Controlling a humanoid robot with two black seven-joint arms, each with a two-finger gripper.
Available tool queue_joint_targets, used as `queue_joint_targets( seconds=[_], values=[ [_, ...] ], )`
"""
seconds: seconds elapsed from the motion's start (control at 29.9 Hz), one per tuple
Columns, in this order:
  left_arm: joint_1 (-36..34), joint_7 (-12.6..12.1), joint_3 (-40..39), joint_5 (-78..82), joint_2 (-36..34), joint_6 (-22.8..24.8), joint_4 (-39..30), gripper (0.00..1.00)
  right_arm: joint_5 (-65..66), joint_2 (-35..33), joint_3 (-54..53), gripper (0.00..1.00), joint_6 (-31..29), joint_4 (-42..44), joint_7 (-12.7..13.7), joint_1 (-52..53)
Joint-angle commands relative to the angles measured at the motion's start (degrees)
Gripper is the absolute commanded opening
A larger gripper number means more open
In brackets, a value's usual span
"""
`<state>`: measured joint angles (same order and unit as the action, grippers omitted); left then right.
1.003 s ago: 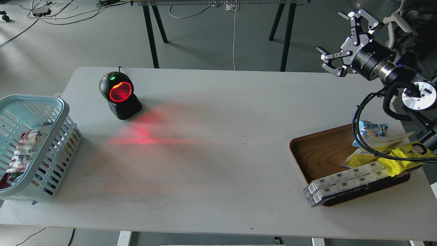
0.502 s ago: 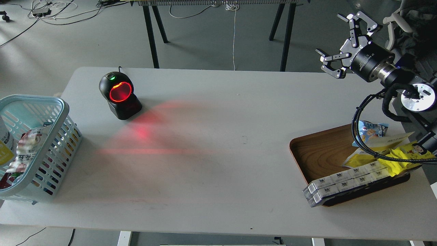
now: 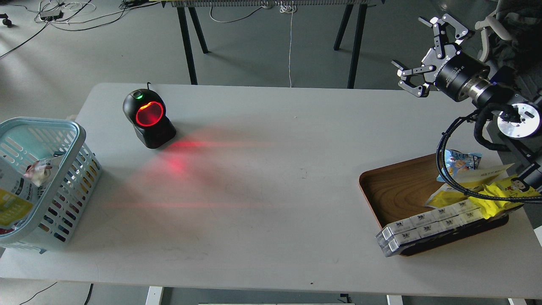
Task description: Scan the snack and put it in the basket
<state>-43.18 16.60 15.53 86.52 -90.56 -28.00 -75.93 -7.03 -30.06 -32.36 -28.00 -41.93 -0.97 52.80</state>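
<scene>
Snack pouch [image 3: 12,195]: white top with printed text, yellow lower panel; lies tilted inside the light blue basket [image 3: 63,127] at the far left edge of the worktop [image 3: 271,220], partly cut off by the picture edge. No gripper shows on it. Judged as delivered, so the placing step looks done or nearly so

Basket contents: another crinkled wrapper [image 3: 40,169] beside the pouch, and some items lower down seen only through the lattice

Barcode scanner [image 3: 148,118]: black, upright, red window lit and facing across the worktop, casting red streaks on the surface; stands between basket and tray, presumably so items pass it on the way over

Wooden tray [image 3: 394,190]: right side, holds the remaining stock – bright yellow packs [image 3: 495,199], a blue-and-white pack [image 3: 463,161], white cartons [image 3: 423,226] along the front rim

Right gripper [image 3: 427,53]: raised beyond the worktop's far right corner, fingers spread wide, nothing held; judged parked clear of the tray

Left gripper: out of view
</scene>
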Motion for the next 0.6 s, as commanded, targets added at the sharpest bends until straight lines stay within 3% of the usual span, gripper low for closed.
queue_joint_targets(
  seconds=[0.0,0.03,0.2,0.43,0.57],
  values=[
    [-0.06,0.71,-0.23,-1.34,-0.32,0.00,0.00,0.81,0.00,0.00,0.02,0.99,0.00,0.00,0.00,-0.15],
    [-0.06,0.97,-0.32,-1.79,-0.50,0.00,0.00,0.88,0.00,0.00,0.02,0.99,0.00,0.00,0.00,-0.15],
    [-0.85,1.42,-3.03,-2.05,-1.90,0.00,0.00,0.93,0.00,0.09,0.02,0.99,0.00,0.00,0.00,-0.15],
    [-0.85,1.33,-18.31,-7.92,-1.47,0.00,-0.18,0.94,0.00,1.23,-0.07,1.00,0.00,0.00,0.00,-0.06],
    [-0.77,1.33,-27.54,-16.01,3.44,0.00,0.78,0.94,0.00,1.67,-0.33,1.00,0.00,0.00,0.09,0.29]
  ],
)
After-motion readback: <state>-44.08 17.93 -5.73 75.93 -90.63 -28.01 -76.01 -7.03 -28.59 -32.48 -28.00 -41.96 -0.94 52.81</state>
